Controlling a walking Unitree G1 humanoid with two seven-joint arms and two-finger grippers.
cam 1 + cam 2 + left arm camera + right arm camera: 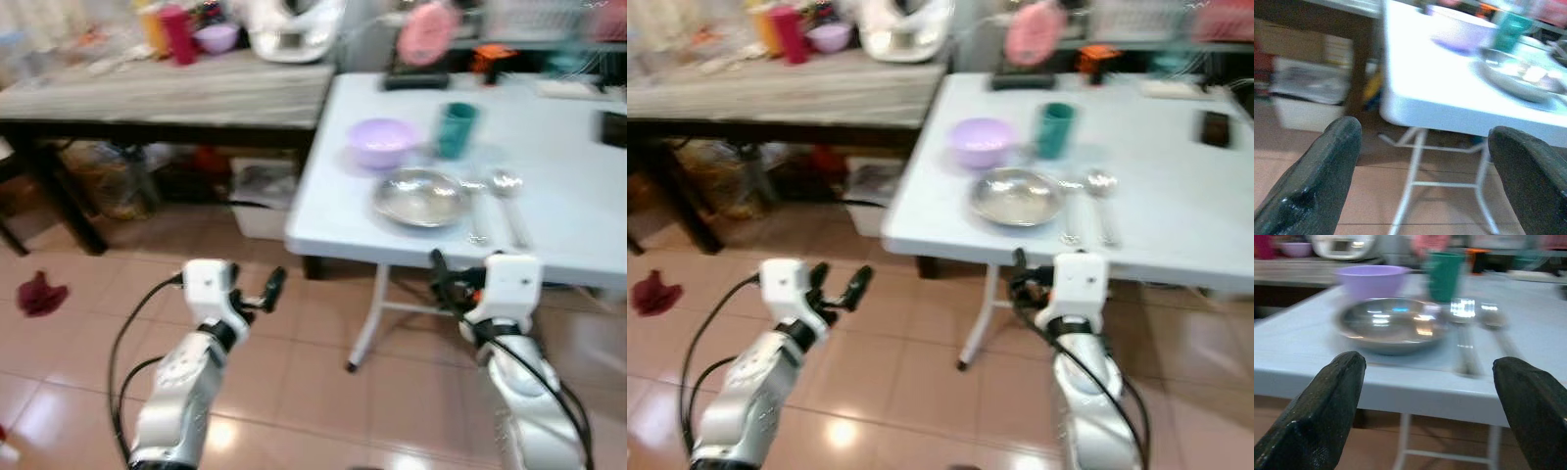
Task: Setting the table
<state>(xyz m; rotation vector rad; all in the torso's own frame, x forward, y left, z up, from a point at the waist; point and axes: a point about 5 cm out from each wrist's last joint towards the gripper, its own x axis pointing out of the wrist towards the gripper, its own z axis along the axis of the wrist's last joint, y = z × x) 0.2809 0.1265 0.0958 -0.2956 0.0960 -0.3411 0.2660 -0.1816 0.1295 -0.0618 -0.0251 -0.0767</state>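
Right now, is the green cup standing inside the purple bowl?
No, the green cup stands on the table beside the purple bowl.

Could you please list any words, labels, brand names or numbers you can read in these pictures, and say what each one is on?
None can be read.
White appliance on the wooden side table: its front panel is too blurred to read.
Green cup, purple bowl and metal plate on the white table: no lettering shows.
Red bottle: any label is blurred.
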